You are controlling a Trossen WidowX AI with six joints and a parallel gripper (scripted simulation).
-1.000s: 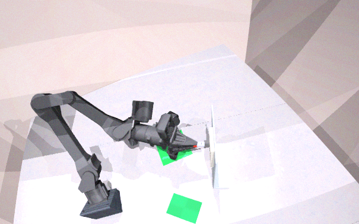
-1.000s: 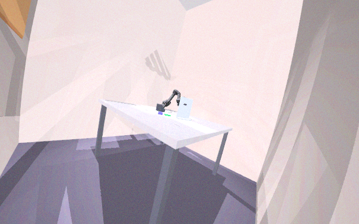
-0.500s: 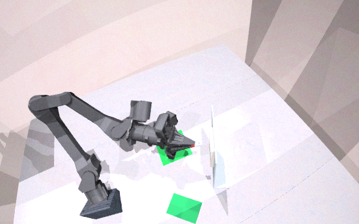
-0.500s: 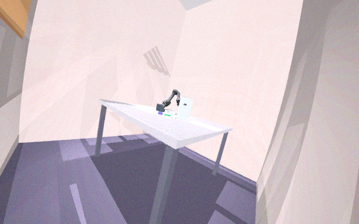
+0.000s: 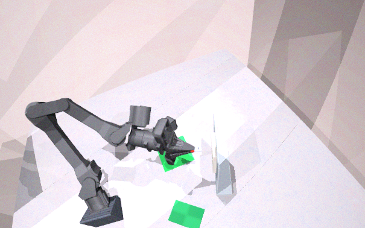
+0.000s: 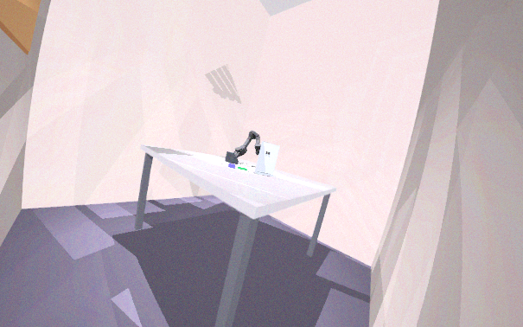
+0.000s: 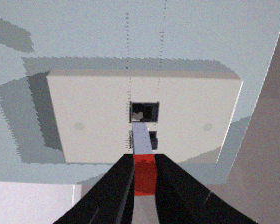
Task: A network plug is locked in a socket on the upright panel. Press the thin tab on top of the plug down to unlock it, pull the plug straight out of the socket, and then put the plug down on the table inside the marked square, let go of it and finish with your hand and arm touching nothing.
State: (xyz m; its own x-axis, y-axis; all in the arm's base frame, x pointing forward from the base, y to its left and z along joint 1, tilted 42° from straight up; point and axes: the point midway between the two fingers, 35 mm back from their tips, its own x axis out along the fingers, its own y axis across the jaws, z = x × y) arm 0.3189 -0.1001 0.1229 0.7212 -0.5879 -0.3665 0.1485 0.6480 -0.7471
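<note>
My gripper [image 5: 193,151] [image 7: 143,163] is shut on the network plug [image 5: 198,149] [image 7: 142,140]. A red part of the plug sits between the fingertips, and its pale front sticks out toward the panel. The plug is out of the socket [image 7: 151,111], with a gap between its front and the cream socket plate [image 5: 213,164] [image 7: 101,100]. The socket opening shows dark in the wrist view. The plate is on the upright pale blue panel [image 5: 224,181] [image 6: 271,162] [image 7: 191,30]. The plug's underside is hidden.
One green patch [image 5: 189,157] lies on the table [image 5: 281,169] [image 6: 213,170] below the gripper, partly hidden by it. Another green patch [image 5: 187,213] lies nearer the front. I cannot tell which is the marked square. The panel stands just ahead of the fingertips.
</note>
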